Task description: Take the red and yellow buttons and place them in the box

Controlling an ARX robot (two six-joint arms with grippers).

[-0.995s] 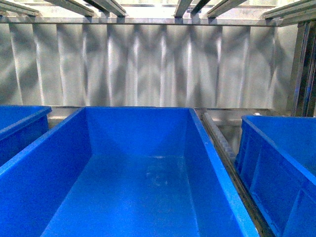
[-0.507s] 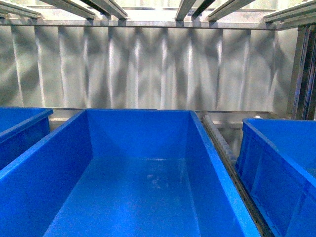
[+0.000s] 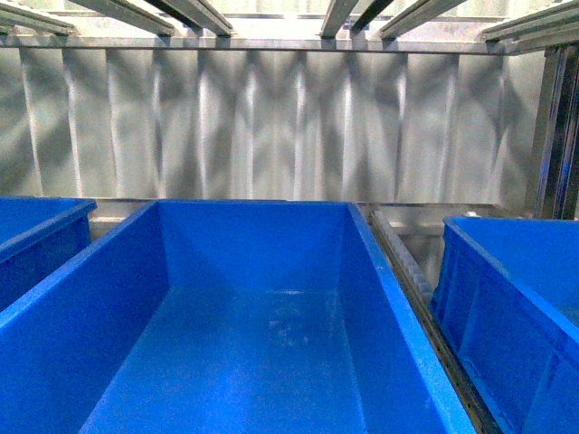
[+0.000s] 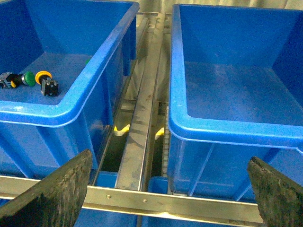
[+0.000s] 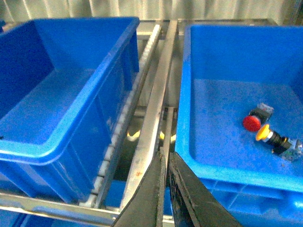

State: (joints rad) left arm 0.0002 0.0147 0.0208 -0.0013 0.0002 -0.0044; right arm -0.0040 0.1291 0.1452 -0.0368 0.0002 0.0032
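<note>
My right gripper (image 5: 166,189) is pressed closed on nothing, my left gripper (image 4: 168,189) spread wide and empty, above deep bright-blue plastic bins (image 4: 227,127) holding round-capped red button (image 5: 251,123) and yellow button (image 5: 263,133).

We see the box (image 3: 253,298) as smooth, glossy blue plastic, its floor faintly scuffed at centre frame. Behind it the curtain (image 3: 271,117) is dull, pale grey, in soft vertical folds. The rail (image 4: 142,118) between bins looks like brushed metal. The left claw's fingers (image 4: 57,189) appear dark, rough and matt.
</note>
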